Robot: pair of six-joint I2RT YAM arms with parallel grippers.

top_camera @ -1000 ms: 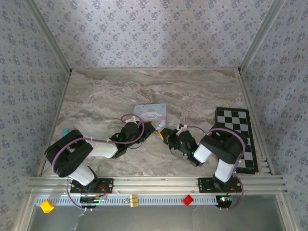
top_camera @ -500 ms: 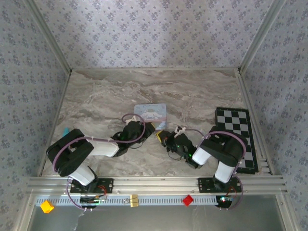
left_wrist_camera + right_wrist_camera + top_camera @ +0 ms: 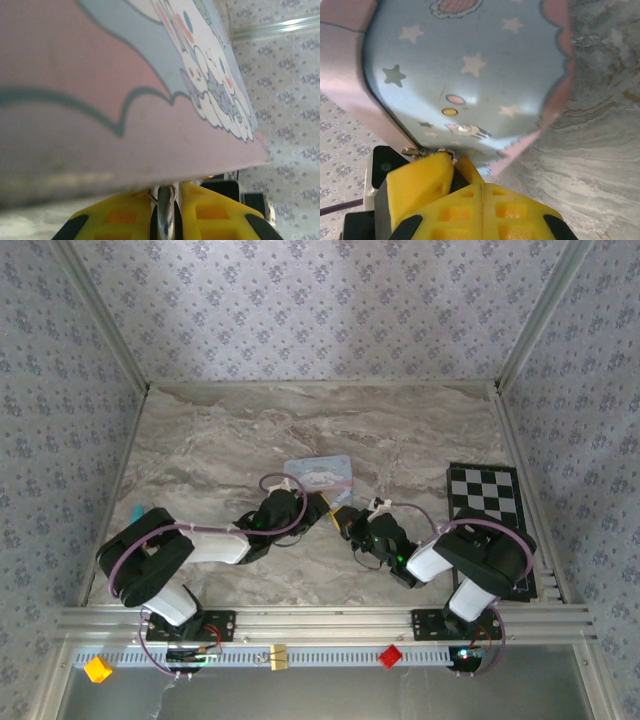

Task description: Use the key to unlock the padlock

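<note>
Tin: pale blue cartoon-printed tin box [image 3: 320, 472], centre of the top view, with both arms meeting at its near edge.
Left gripper [image 3: 314, 504]: yellow fingers nipped on a thin metal piece, bottom centre of its wrist view.
Right gripper [image 3: 340, 518]: fingers pressed together; I can't make out a key.
Padlock: tiny dark metal padlock [image 3: 165, 215], seemingly that nipped piece, lying just left of the right gripper's tips.

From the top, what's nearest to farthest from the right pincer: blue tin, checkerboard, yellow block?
1. Blue tin, just behind the right pincer.
2. Checkerboard, off to the right.
3. Yellow block, on the front rail, far left.
</note>
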